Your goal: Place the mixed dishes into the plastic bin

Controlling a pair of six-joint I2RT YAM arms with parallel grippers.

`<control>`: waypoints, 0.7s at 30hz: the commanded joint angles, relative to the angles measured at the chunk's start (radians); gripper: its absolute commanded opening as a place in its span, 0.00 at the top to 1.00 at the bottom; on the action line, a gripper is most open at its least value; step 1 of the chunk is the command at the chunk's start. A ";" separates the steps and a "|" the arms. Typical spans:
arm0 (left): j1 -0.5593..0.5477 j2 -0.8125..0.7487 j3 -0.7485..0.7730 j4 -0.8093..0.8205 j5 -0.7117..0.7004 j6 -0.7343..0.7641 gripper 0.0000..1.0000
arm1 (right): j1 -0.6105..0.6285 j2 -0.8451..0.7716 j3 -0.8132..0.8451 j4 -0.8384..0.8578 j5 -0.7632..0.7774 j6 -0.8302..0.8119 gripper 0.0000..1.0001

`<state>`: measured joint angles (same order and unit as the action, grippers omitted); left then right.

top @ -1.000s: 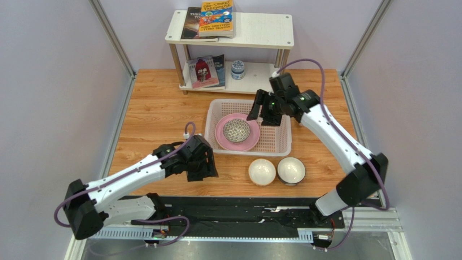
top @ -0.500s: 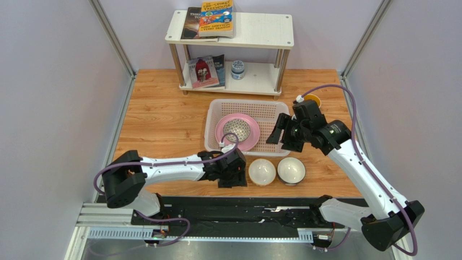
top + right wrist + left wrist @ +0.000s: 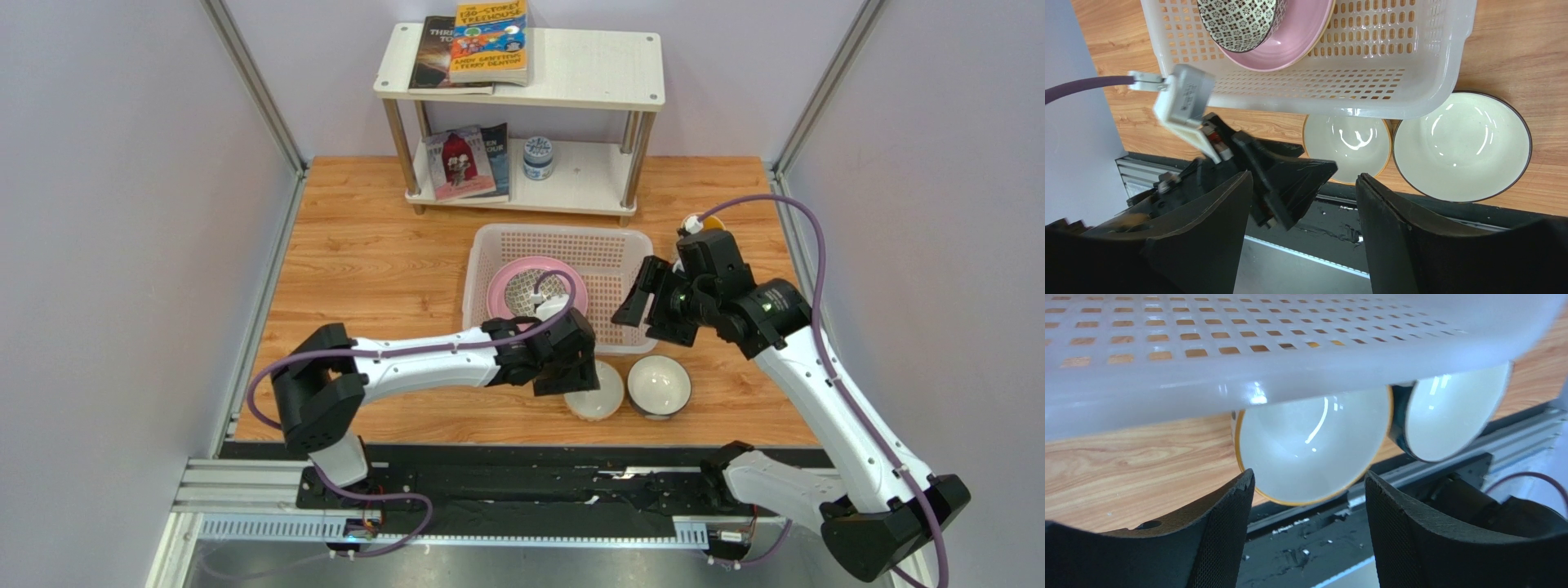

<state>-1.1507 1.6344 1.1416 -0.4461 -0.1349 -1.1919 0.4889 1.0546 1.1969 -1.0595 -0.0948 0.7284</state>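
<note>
Hovering with fingers spread and empty, the left gripper (image 3: 1308, 478) lines up on an orange-rimmed white ceramic bowl (image 3: 1315, 447) standing on the table at six o'clock of the white perforated plastic bin (image 3: 613, 263). The right gripper (image 3: 640, 309), likewise released, hangs at three o'clock, apparently leaving room.

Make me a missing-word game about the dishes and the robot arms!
The grey patterned bowl sits on the ___ round plate inside the white perforated plastic basket.
___ white round bowls stand outside the basket on the wooden table.
The left gripper has its fingers ___, gripping nothing.
Missing words: pink; two; open.
</note>
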 commanded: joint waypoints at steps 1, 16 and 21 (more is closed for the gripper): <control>-0.007 0.073 0.037 -0.055 0.026 0.009 0.29 | -0.018 -0.028 0.029 -0.029 0.004 -0.023 0.33; -0.010 -0.028 0.033 -0.108 -0.038 0.037 0.29 | -0.062 -0.042 -0.011 -0.016 -0.028 -0.032 0.33; -0.009 -0.057 0.053 -0.143 -0.055 0.046 0.29 | -0.065 -0.041 -0.023 -0.005 -0.036 -0.029 0.33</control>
<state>-1.1526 1.6165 1.1545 -0.5465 -0.1585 -1.1721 0.4290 1.0306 1.1801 -1.0931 -0.1097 0.7090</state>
